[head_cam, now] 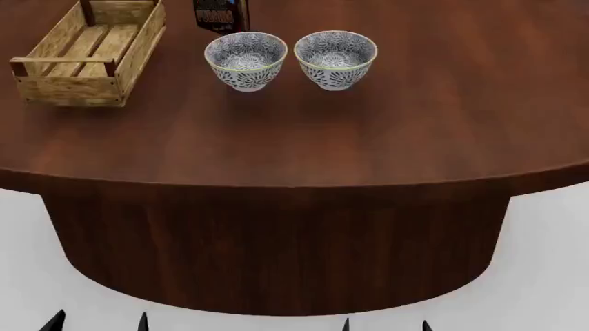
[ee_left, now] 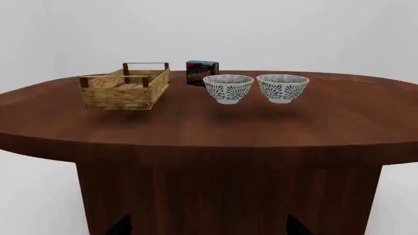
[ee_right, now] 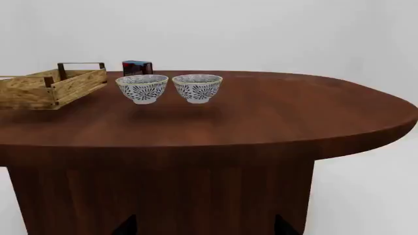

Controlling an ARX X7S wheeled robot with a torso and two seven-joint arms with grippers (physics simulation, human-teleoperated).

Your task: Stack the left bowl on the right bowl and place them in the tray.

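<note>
End effectors: both seen, look open. Table [head_cam: 294, 138]: left bowl [head_cam: 245, 61] just beside right bowl [head_cam: 335, 58]; tray [head_cam: 87, 52] left, box [head_cam: 221, 14] behind.

Left claw [head_cam: 99, 323] and right claw [head_cam: 387, 324] hang low, each with 2 fingertips spread apart.
</note>
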